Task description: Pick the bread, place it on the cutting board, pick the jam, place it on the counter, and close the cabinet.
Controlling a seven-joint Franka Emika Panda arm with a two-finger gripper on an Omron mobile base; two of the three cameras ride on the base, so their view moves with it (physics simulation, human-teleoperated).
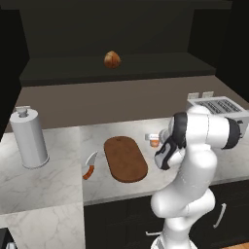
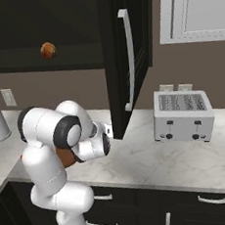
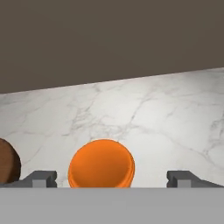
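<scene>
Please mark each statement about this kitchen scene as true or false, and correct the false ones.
1. The bread lies on the cutting board. False: it sits on the shelf of the open cabinet, and nothing lies on the board.
2. The jam stands on the counter. True.
3. The gripper is shut on the jam. False: its fingers are spread wide, one on each side of the jar, apart from it.
4. A toaster stands on the counter. True.
5. The cabinet door is closed. False: it stands open.
</scene>
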